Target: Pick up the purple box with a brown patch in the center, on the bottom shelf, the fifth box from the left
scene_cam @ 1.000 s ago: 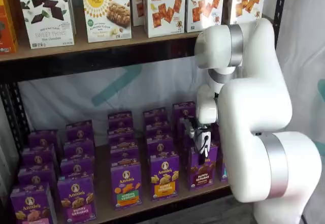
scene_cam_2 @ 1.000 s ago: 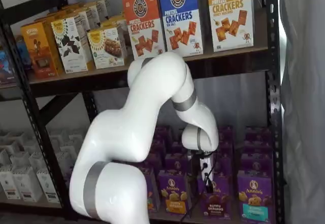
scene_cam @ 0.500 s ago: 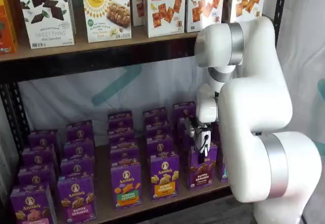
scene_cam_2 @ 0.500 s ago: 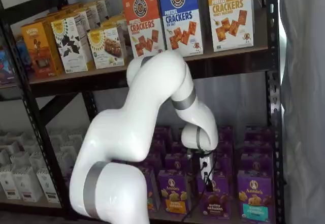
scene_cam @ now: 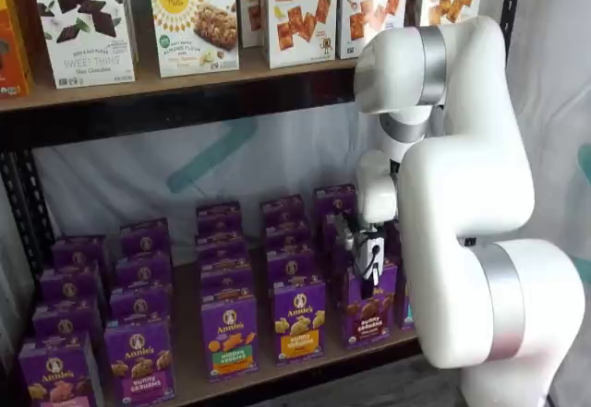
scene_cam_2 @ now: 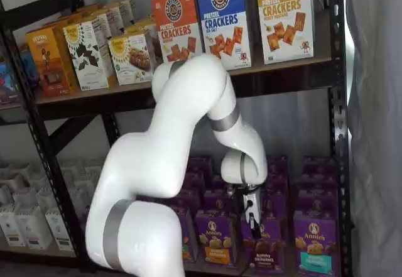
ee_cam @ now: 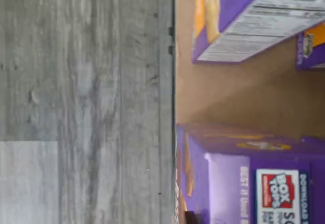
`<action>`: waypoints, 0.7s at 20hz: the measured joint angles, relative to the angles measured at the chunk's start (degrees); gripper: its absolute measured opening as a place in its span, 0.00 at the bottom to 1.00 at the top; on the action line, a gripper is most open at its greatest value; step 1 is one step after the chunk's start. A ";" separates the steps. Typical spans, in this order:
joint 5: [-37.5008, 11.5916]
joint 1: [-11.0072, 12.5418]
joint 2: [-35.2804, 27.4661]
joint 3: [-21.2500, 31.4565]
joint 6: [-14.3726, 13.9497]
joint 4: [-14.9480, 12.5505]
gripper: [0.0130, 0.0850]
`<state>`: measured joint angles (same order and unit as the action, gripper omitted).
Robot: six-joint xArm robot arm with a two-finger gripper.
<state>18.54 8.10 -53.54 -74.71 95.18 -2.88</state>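
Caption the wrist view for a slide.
Wrist camera over the bottom shelf's front edge, purple cartons either side, grey floor beyond.

Small purple printed-cardboard box with dark brown snacks pictured [scene_cam: 367, 305]: smooth, faint sheen. Beneath it, tan wooden bottom shelf board [scene_cam: 189, 370], matt, fine grain. Black metal rack upright [scene_cam_2: 337, 126] beside that board: painted, dull. White robot arm casing [scene_cam: 462, 195]: glossy plastic, brushed silver bands.

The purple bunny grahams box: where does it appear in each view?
A shelf view: purple box, front row, right of centre.
A shelf view: purple box near bottom edge, right of centre.
Wrist view: purple cartons show; which one, unclear.
Landmark: end effector over its top, both shelf views.
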 joint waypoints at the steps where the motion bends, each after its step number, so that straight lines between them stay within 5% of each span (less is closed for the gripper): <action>1: -0.01 0.03 0.69 0.96 -0.40 -0.45 0.22; 14: -1.44 -0.66 14.50 18.92 -2.21 -1.56 0.22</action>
<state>17.10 7.45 -39.04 -55.79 92.97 -4.44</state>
